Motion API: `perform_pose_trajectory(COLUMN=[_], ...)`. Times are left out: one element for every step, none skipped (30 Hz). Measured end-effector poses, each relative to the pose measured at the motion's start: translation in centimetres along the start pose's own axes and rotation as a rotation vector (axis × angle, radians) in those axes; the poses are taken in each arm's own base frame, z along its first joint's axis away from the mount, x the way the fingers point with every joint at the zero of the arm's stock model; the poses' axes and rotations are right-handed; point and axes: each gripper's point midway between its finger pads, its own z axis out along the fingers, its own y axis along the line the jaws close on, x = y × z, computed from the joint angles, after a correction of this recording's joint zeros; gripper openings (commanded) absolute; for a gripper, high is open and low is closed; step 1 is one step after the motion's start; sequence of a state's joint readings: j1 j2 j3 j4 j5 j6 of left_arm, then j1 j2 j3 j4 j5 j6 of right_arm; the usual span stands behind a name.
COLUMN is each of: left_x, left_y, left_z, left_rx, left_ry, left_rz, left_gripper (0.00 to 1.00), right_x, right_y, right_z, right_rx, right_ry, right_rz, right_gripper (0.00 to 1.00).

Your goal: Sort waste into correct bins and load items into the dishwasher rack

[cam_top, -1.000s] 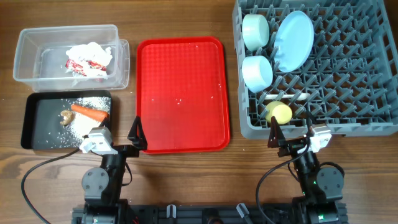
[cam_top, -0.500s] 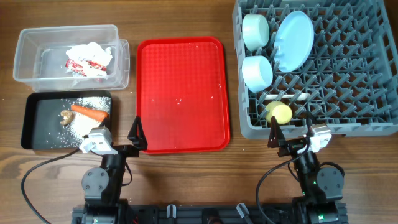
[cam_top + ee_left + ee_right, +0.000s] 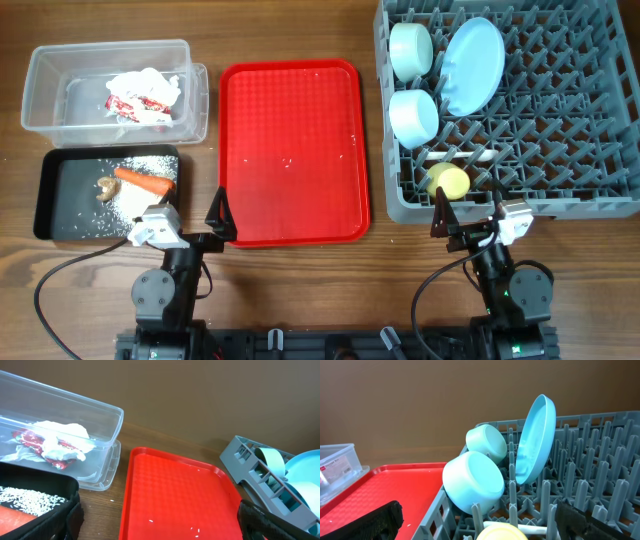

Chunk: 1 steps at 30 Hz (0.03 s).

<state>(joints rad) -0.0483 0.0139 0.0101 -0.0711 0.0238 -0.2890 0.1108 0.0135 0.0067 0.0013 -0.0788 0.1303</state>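
Observation:
The clear tub holds crumpled white paper with a red wrapper. In the black tray lie the carrot, rice and a brown scrap. The grey rack carries the blue plate, two bowls, the yellow cup and the white spoon. My left gripper stands open at the near edge between black tray and red tray. My right gripper is open just before the rack's near wall, facing the cup.
A flat red serving tray lies in the middle with a few rice grains on it. Bare wooden table runs along the front edge, where both arm bases and their cables sit.

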Motion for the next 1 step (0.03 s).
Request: perform_pose_trajectory(left_x=[0.01], left_y=[0.01], left_z=[0.00], left_rx=[0.000], left_ry=[0.000], left_rz=[0.000], left_gripper=[1.00], right_x=[0.00], right_y=[0.00], right_z=[0.00], right_rx=[0.000], right_ry=[0.000], right_rz=[0.000], right_gripper=[1.00])
